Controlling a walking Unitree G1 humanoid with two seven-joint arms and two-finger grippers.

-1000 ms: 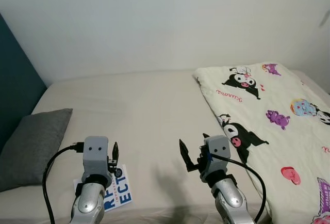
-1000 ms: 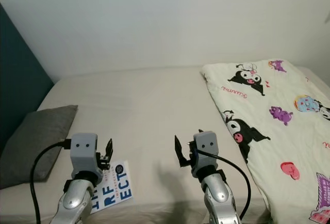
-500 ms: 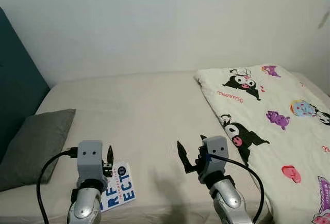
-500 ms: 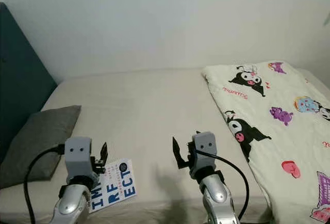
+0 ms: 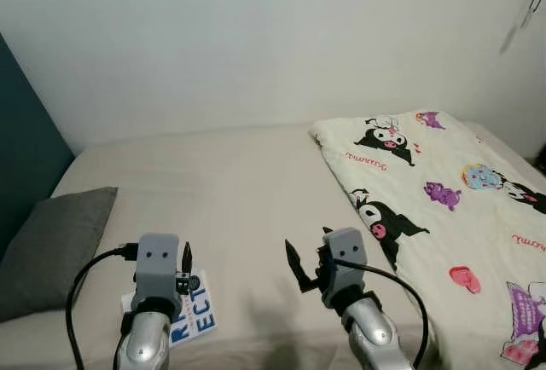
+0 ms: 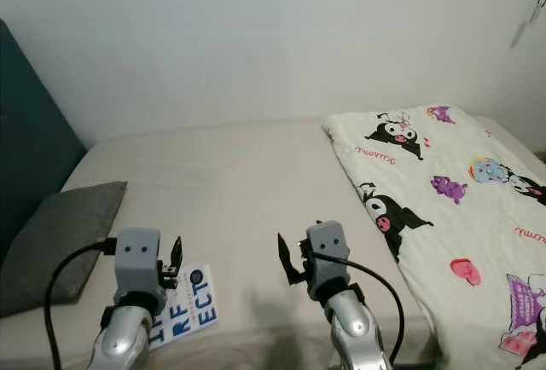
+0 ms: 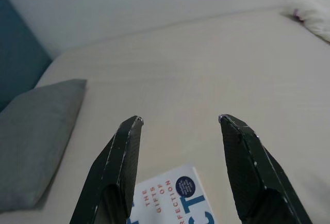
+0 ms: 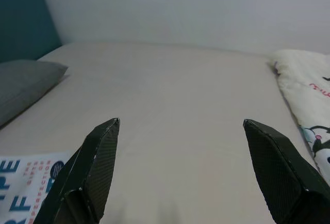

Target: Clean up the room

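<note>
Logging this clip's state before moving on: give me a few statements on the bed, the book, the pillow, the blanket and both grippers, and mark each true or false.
1. The book lies flat on the bed near the left gripper. True.
2. The left gripper is shut on the book. False: its fingers are open and hold nothing.
3. The grey pillow lies at the bed's left side by the dark headboard. True.
4. The cartoon-print blanket covers the whole bed. False: it covers only the right side.
5. The right gripper is open above bare sheet. True.
</note>
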